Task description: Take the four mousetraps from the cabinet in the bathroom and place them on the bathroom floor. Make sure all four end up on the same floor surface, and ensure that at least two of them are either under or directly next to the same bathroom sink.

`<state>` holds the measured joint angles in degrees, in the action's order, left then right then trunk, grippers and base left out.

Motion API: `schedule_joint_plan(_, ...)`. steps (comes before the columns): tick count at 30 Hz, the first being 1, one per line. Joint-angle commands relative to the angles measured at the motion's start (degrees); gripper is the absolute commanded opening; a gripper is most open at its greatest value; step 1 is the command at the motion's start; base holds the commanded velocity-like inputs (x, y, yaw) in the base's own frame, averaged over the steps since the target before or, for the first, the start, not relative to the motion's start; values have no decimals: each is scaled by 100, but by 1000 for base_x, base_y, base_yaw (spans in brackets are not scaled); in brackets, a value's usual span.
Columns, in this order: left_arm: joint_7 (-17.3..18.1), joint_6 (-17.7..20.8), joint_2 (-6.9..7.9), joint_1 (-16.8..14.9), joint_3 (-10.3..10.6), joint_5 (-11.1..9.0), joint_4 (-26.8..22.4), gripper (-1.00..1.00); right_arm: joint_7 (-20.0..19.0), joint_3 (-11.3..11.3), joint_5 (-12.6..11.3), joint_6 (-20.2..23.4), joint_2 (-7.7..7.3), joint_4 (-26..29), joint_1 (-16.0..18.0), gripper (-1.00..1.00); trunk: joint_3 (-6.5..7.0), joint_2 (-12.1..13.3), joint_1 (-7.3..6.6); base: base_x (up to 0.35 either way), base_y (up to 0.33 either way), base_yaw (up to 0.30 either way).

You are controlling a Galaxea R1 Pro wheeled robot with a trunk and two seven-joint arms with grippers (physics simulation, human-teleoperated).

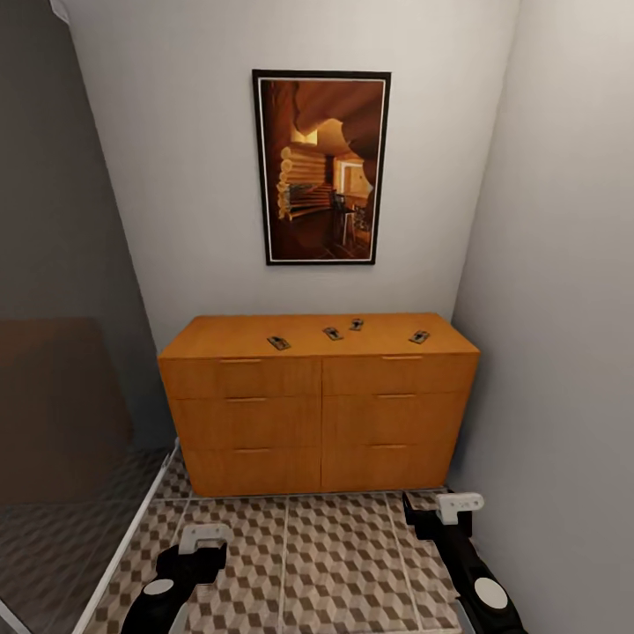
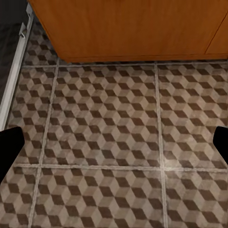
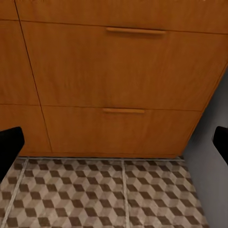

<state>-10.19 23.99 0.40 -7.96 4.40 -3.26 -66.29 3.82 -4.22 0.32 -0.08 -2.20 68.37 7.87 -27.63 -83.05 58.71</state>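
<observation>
Facing the four mousetraps (image 1: 333, 334) lying flat on the cabinet (image 1: 319, 405) top with left gripper (image 1: 204, 538) and right gripper (image 1: 459, 504) spread empty; reaching risks pushing one off the back edge.

My feeds look softly, evenly lit and a little blurred; beyond the left gripper (image 2: 114, 140) a faint glare spot sits on the bathroom floor (image 2: 164, 164).
</observation>
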Motion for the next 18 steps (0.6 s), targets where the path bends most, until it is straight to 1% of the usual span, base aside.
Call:
schedule_joint_plan(1,-47,26,4,-3,17,-35,-7,100,40,-19,3,-1,-4,1,4,100,-6,-3,2,213,3,0)
schedule_joint_plan(5,-46,26,4,-2,17,-35,-7,100,48,-19,3,8,0,1,4,100,-6,-3,2,152,1,0)
schedule_joint_plan(18,-45,26,4,-4,25,-35,-8,100,40,-17,3,-1,-1,1,4,100,-6,-3,2,6,0,0)
